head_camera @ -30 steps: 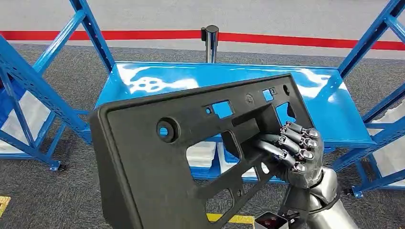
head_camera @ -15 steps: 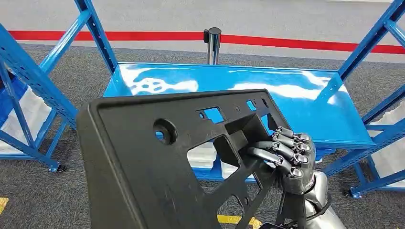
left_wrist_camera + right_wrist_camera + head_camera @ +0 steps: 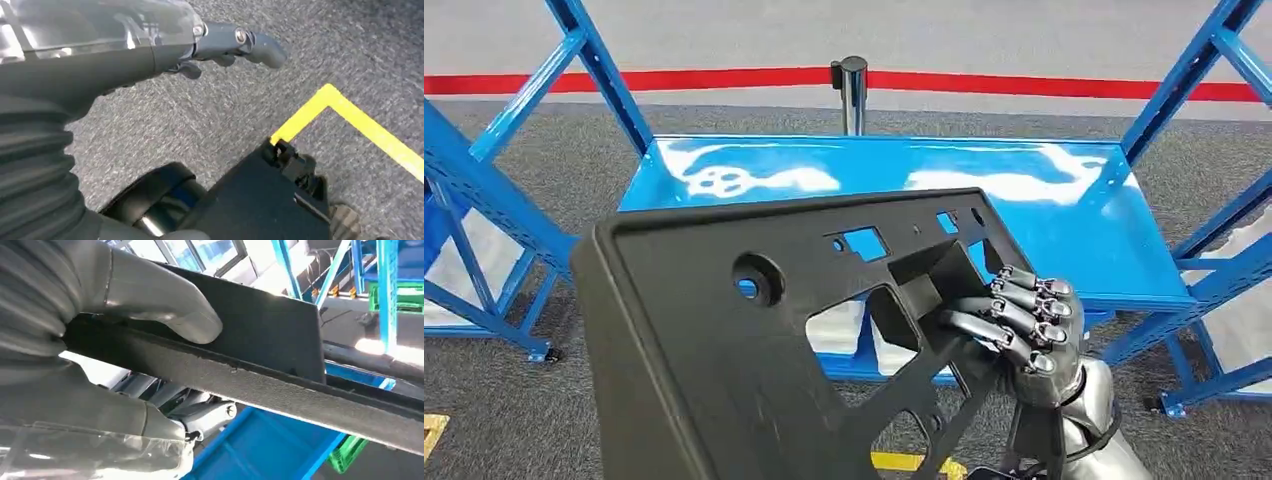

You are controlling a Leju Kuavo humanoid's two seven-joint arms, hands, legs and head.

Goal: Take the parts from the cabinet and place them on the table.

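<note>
Black panel part (image 3: 764,340) was held up, tilted, above the blue table (image 3: 1084,235). Right hand (image 3: 1024,325) gripped it, fingers hooked through a cutout, thumb (image 3: 165,310) clamped on its edge. Left hand (image 3: 235,42) hung down, fingers apart, holding nothing. Lowering it level over the tabletop before letting go looked the safe way.
</note>
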